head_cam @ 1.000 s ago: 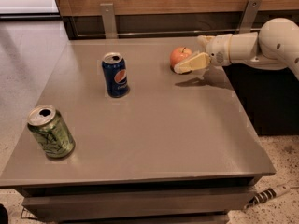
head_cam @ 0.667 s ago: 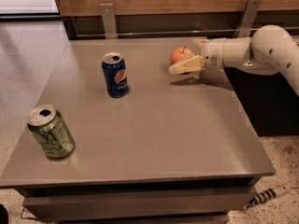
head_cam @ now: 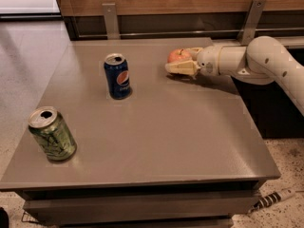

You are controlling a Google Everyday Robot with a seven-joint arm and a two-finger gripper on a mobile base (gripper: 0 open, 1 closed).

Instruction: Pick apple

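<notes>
The apple (head_cam: 177, 55) is small, round and red-orange, and sits on the grey table (head_cam: 156, 137) near its far right edge. My gripper (head_cam: 179, 60) reaches in from the right at table height. Its fingers stand apart on either side of the apple: the near finger (head_cam: 181, 68) lies in front of it, and the far finger (head_cam: 194, 50) is just behind it. The apple rests on the table between them. The white arm (head_cam: 256, 61) extends off to the right.
A blue Pepsi can (head_cam: 118, 76) stands upright left of the apple. A green can (head_cam: 51, 133) stands tilted at the near left. A wooden wall panel with metal brackets (head_cam: 110, 20) runs behind the table. A power strip (head_cam: 273, 198) lies on the floor at the lower right.
My gripper has moved left along the table, so its fingers now reach further around the apple. The apple has shifted slightly left; both cans have not moved.
</notes>
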